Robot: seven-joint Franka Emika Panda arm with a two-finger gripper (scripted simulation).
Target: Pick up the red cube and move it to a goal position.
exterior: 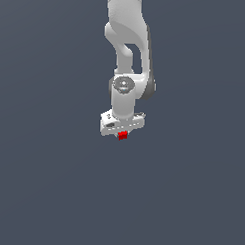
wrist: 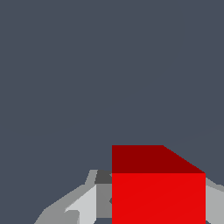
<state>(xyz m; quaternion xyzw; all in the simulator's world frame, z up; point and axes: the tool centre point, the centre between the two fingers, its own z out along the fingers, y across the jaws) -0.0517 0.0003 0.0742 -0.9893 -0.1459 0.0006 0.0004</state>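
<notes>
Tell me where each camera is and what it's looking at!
Exterior view: off the arm, looking at the white arm reaching down, gripper and tiny red cube at its tip.
Wrist view: on the wrist, looking past the gripper; grey fingers show beside the big red cube.
Shared: both show the cube between the fingers over plain grey ground.

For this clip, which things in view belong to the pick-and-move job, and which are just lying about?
Part of the job:
- red cube, sitting between the claw's fingers
- claw, closed around the cube, with fingers visible beside it in the wrist view

Just lying about:
- nothing; only the plain grey floor shows, and no goal marker is visible
</notes>
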